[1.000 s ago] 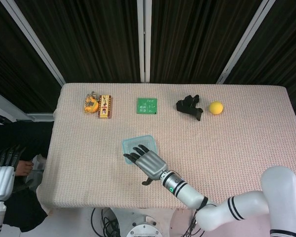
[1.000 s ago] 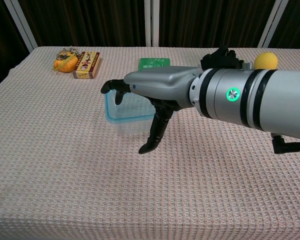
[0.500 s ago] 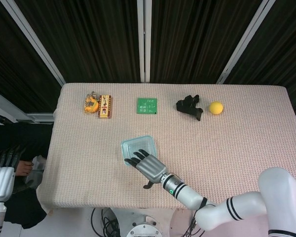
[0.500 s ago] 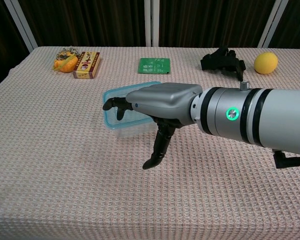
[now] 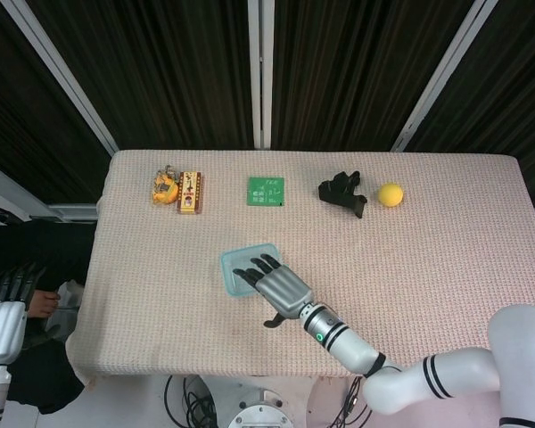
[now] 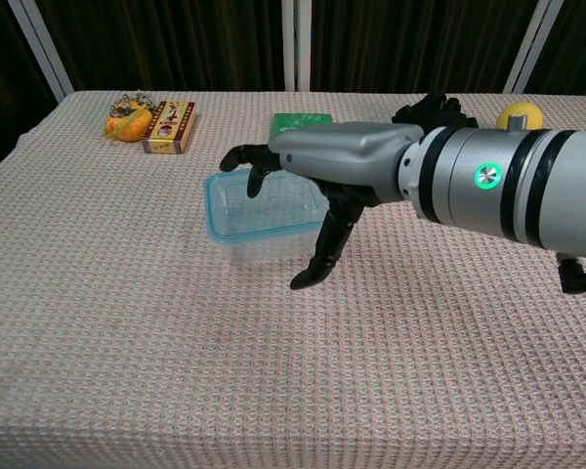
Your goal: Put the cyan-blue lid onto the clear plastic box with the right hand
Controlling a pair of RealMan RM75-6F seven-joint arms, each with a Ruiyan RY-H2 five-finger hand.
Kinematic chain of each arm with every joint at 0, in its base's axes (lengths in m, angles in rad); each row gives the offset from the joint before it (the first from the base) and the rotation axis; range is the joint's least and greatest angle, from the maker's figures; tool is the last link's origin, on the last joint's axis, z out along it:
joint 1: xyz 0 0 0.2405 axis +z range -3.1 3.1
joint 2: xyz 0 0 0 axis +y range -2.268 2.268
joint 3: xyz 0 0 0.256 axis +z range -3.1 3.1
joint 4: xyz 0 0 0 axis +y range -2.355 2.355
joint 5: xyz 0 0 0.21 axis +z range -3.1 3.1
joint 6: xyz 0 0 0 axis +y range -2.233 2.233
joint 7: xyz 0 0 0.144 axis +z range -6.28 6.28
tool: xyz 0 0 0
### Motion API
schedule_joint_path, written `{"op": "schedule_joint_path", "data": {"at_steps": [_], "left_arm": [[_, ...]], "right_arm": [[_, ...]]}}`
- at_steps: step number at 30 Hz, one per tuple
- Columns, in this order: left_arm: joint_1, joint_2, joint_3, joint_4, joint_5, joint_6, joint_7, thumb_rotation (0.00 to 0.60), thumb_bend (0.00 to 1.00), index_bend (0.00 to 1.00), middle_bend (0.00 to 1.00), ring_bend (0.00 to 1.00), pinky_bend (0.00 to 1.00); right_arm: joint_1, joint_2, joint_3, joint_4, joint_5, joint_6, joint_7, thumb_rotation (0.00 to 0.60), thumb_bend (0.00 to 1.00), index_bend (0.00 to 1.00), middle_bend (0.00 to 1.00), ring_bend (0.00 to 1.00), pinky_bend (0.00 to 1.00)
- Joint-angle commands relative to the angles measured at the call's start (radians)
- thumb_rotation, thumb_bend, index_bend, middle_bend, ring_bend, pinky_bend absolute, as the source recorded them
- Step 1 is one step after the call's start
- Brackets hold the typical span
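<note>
The clear plastic box (image 6: pixel 259 249) stands mid-table with the cyan-blue lid (image 6: pixel 273 207) lying on its top; in the head view the lid (image 5: pixel 250 252) shows beyond my fingers. My right hand (image 5: pixel 281 285) is spread palm-down above the lid's right half and holds nothing. In the chest view that hand (image 6: pixel 332 166) reaches across the box, its thumb hanging down by the near right corner. Whether the fingertips touch the lid I cannot tell. My left hand (image 5: pixel 7 287) hangs off the table's left side, fingers straight and empty.
Along the far edge lie an orange toy (image 5: pixel 165 189), a yellow-red packet (image 5: pixel 190 192), a green packet (image 5: pixel 266 191), a black object (image 5: pixel 342 192) and a yellow ball (image 5: pixel 390 194). The woven table cover (image 5: pixel 446 259) runs to the right.
My right hand has shifted slightly right and toward the far side, still above the lid. The box and lid stay put.
</note>
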Motion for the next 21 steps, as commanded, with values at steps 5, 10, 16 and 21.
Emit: {"op": "schedule_joint_path", "data": {"at_steps": [5,10,16,21], "left_arm": [[-0.005,-0.002,-0.001,-0.002,-0.001,-0.008,0.004,0.6,0.05,0.09,0.02,0.0,0.0],[-0.008,0.0,-0.002,-0.004,-0.003,-0.012,0.008,0.6,0.05,0.09,0.02,0.0,0.0],[-0.007,0.003,-0.002,-0.007,-0.008,-0.014,0.009,0.6,0.05,0.09,0.02,0.0,0.0],[-0.006,0.0,-0.001,-0.002,-0.013,-0.018,0.004,0.6,0.05,0.09,0.02,0.0,0.0]], "right_arm": [[-0.01,0.028,0.047,0.076,0.097,-0.024,0.033,0.6,0.0,0.0,0.18,0.0,0.0],[0.003,0.005,0.053,0.139,0.147,-0.074,0.042,0.6,0.0,0.0,0.18,0.0,0.0],[0.012,-0.026,0.053,0.194,0.161,-0.113,0.051,0.6,0.0,0.0,0.18,0.0,0.0],[0.015,-0.038,0.044,0.215,0.169,-0.131,0.049,0.6,0.0,0.0,0.18,0.0,0.0]]}}
